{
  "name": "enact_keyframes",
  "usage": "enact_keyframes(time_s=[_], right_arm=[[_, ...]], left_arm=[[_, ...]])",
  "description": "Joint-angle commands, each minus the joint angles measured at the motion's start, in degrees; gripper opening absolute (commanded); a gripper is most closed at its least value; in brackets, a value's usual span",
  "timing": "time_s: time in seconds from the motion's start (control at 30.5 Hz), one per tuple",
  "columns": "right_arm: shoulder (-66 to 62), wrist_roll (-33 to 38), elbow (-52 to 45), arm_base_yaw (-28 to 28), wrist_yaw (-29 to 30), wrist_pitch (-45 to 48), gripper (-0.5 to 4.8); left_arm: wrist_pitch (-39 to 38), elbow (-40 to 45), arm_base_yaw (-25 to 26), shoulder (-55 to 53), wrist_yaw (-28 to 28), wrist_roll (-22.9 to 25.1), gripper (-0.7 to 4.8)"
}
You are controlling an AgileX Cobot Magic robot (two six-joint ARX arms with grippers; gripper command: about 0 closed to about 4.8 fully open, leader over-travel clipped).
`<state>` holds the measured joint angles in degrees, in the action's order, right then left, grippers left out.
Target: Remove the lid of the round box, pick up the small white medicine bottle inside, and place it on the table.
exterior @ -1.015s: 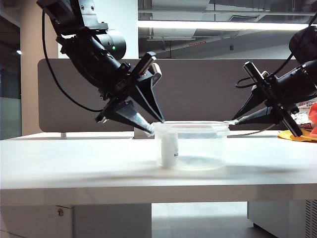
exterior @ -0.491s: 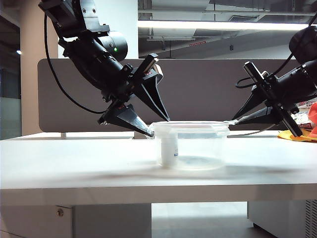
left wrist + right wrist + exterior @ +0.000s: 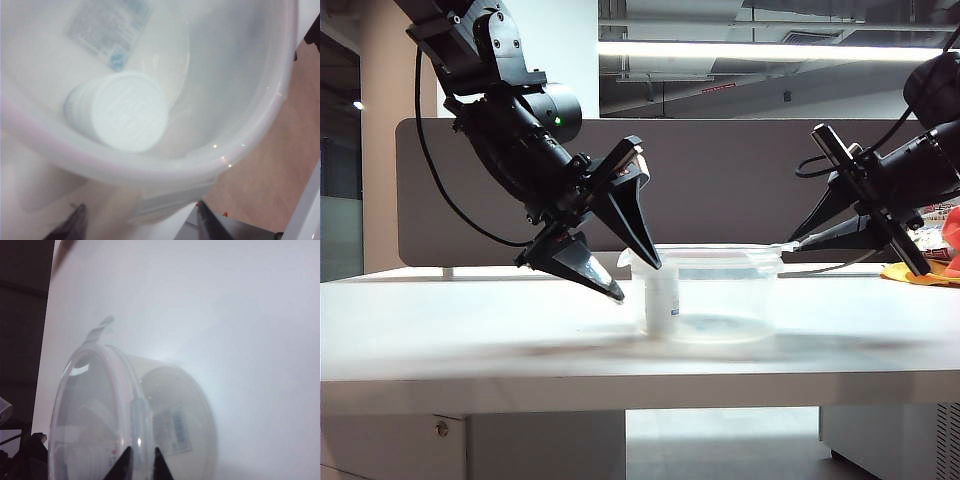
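The round box (image 3: pixel 720 300) stands on the table (image 3: pixel 470 340), clear and frosted. The small white medicine bottle (image 3: pixel 662 300) stands upright inside, against the left wall; its cap (image 3: pixel 125 112) shows from above in the left wrist view. My left gripper (image 3: pixel 638 280) is open at the box's left rim, its lower finger outside the wall and its upper finger level with the rim. Its fingers (image 3: pixel 75 222) straddle a rim tab (image 3: pixel 170 207). My right gripper (image 3: pixel 790 245) is shut on the right rim (image 3: pixel 142 420). Whether the lid is on the box, I cannot tell.
A dark grey-brown partition (image 3: pixel 720 180) runs behind the table. Yellow and red things (image 3: pixel 920 270) lie at the far right edge, behind the right arm. Bare table top stretches left of the box and in front of it.
My left gripper has opened wider and sunk forward; its lower finger has dropped from the rim to beside the wall, baring a small rim tab. Right arm and box are still.
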<state>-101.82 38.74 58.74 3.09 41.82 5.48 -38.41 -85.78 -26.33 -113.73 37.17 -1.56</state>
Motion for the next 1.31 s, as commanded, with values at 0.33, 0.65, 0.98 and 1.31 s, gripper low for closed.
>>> enact_keyframes(time_s=[0.33,0.65,0.98,1.31], right_arm=[[0.28,-0.20,0.22,0.13,0.44,0.76,0.53],[0.28,-0.20,0.22,0.13,0.31,0.74,0.52],[0.28,-0.20,0.22,0.13,0.31,0.76,0.52],[0.44,-0.22,0.28,-1.33,1.05,1.31,0.53]], left_arm=[[2.64,-0.15,-0.24,0.39,4.00,-0.85,2.85],[2.01,-0.15,-0.22,0.42,8.17,-1.49,1.01],[1.25,-0.15,-0.20,0.42,10.75,-0.35,-0.01],[0.11,-0.15,-0.20,0.42,15.61,-0.66,0.23]])
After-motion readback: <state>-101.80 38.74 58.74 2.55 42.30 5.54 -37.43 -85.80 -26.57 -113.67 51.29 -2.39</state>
